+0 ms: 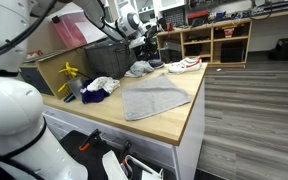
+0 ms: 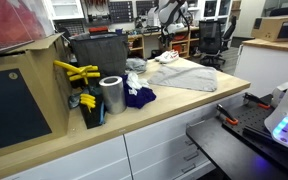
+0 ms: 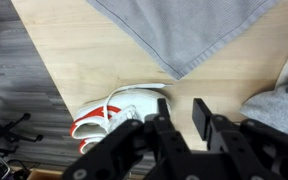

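As jaws gape, shoe [image 3: 124, 108] sits beside; cloth [image 3: 184, 30] nr.

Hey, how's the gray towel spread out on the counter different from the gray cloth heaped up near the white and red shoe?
The gray towel lies spread flat, while the gray cloth is bunched in a heap. The towel covers far more of the counter than the cloth does. The towel sits mid-counter; the cloth sits toward the end where the shoe lies. Both are gray fabric resting on the same wooden top.
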